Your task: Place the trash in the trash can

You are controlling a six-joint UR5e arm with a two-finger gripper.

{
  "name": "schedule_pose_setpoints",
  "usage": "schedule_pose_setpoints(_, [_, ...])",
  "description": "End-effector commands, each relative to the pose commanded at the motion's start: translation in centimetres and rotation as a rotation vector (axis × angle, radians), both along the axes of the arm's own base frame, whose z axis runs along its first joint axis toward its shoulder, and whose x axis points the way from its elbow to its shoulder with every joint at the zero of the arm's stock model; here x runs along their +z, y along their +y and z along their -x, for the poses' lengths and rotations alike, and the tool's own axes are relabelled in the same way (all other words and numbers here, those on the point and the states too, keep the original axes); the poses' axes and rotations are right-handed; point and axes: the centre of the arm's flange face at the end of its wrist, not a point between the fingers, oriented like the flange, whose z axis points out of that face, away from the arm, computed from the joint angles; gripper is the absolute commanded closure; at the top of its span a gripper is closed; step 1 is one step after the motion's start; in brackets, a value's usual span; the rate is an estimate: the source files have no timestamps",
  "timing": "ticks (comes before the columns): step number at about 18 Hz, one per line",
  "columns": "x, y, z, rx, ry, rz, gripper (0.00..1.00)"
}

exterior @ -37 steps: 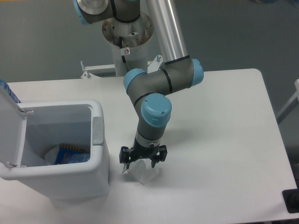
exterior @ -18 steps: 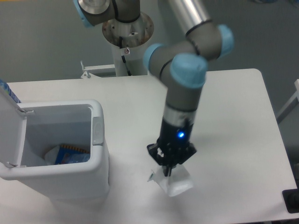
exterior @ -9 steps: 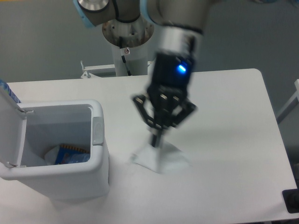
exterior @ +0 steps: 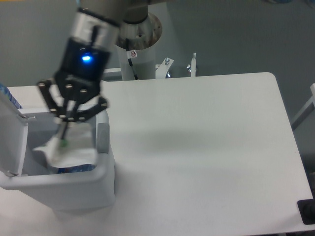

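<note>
- Leftmost, the boxy white plastic trash can has its flip lid open.
- Above its mouth, the black two-finger gripper, fingers pinched together, holds the crumpled white translucent wrapper.
- Released now, the wrapper may catch on the right rim and spill out.

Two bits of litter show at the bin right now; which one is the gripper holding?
The crumpled white wrapper, pinched in the gripper above the open trash can. The blue and orange packet lies loose inside, beneath it.
</note>
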Motion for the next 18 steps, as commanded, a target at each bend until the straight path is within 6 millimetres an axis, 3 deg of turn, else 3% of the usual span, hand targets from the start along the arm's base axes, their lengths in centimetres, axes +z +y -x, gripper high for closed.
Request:
schedule_pose_setpoints(1, [0.1, 0.0, 0.0, -0.012, 0.015, -0.004, 0.07])
schedule_pose_setpoints(3, [0.8, 0.0, 0.1, -0.013, 0.023, -0.013, 0.00])
schedule_pose_setpoints(6, [1.8, -0.1, 0.2, -0.010, 0.035, -0.029, 0.00])
schedule_pose_setpoints(8, [2.3, -0.3, 1.2, 0.007, 0.048, -0.036, 0.00])
schedule_pose_setpoints(13, [0.2, -4.0, 13.3, 0.154, 0.239, 0.056, 0.00])
schedule_pose_setpoints(16, [-0.4, -6.3, 17.5, 0.234, 0.379, 0.165, 0.00])
schedule_pose_setpoints(18, [-0.5, -7.1, 18.7, 0.246, 0.487, 0.243, 0.00])
